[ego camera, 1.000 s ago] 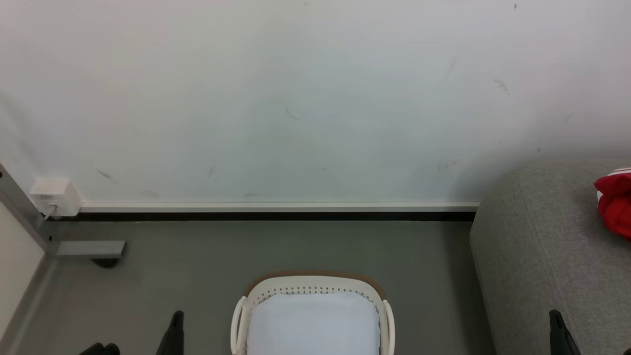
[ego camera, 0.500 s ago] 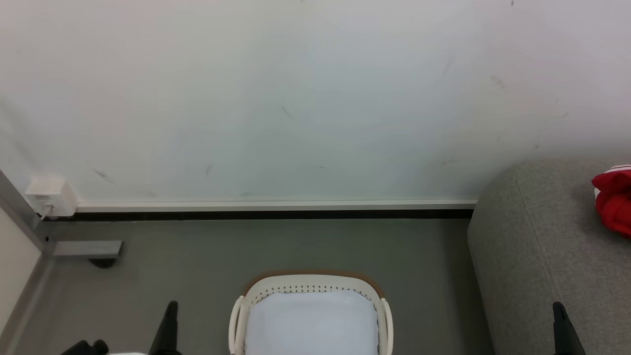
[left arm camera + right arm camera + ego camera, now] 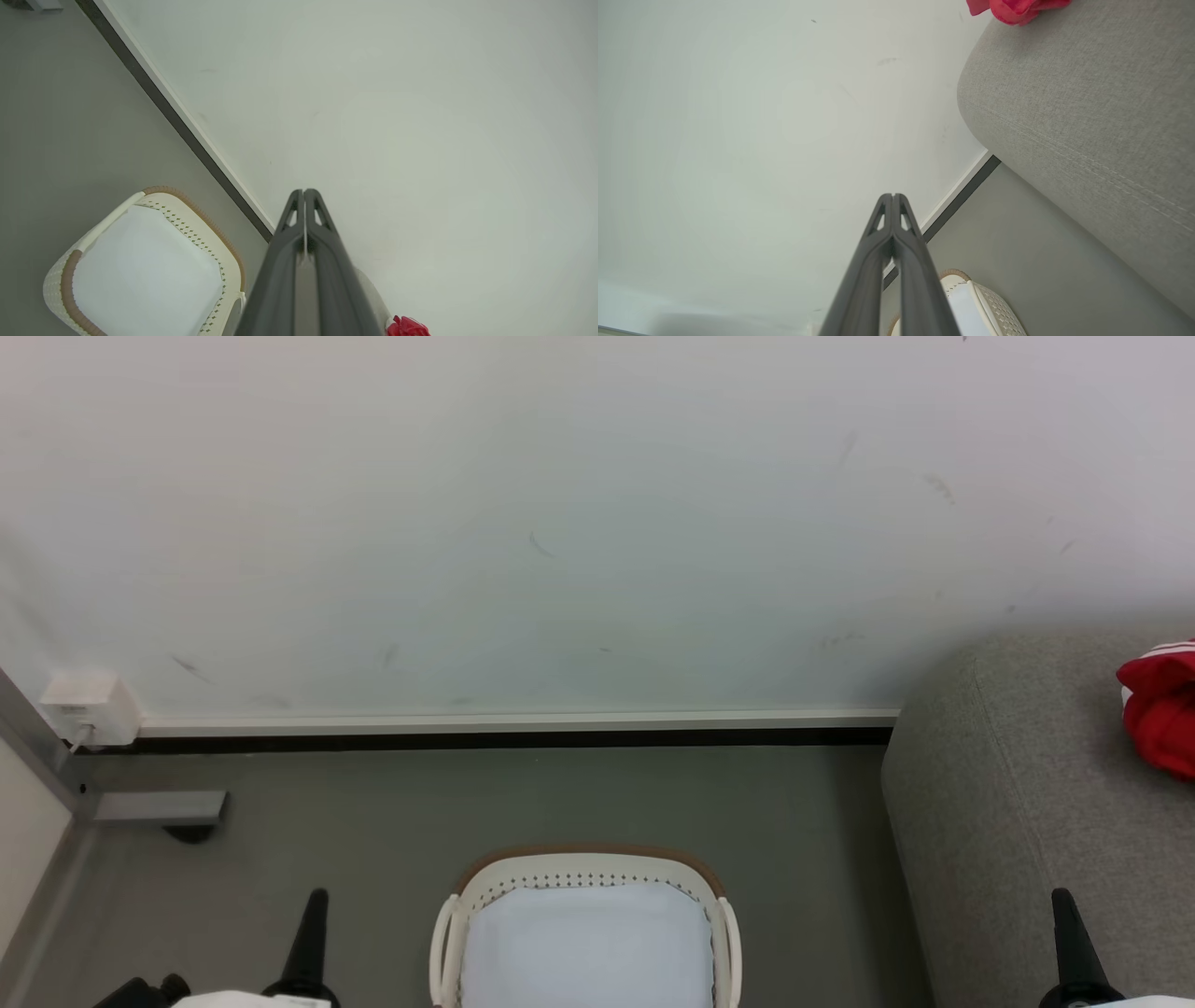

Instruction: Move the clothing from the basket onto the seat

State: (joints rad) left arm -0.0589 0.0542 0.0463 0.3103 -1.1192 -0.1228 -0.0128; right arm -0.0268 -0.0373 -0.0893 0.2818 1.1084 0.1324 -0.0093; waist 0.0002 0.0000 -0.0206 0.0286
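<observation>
Head view: basket point(image 3: 583, 875) sits on the grey floor point(image 3: 560, 793) at bottom centre, near end cut off by the frame. Its inside shows the pale lining point(image 3: 583, 943) and no red fabric. Left wrist view gives nearly the whole oval, and it's the same there: lining, nothing on it.

Clothing point(image 3: 1158, 714) is a red bunch with a white striped edge, lying on top of the seat point(image 3: 1008, 803) at far right, well apart from the basket and partly cut by the frame edge. Can't tell how many pieces are in the bunch.

Left gripper point(image 3: 317, 901) is low left of the basket and right gripper point(image 3: 1064, 905) is low right, in front of the seat's side. Both have fingers pressed together, nothing between them, tips pointing up toward the wall point(image 3: 560, 523). Both wrist views confirm this: fingers meet at the tips and carry no cloth.

The pose reads as parked: arms flank the basket rather than reach into it. With the jerseys on the seat and the basket bare, I judge the transfer is probably done or nearly so.

Around the scene:
- dark skirting strip point(image 3: 513, 739) along the wall base
- white wall box point(image 3: 89, 709) with a cable at far left
- grey metal foot point(image 3: 159, 805) below the box

Only floor lies between basket and seat. The seat's rounded corner is just beside the right gripper and is the one thing a swing that way could clip.
</observation>
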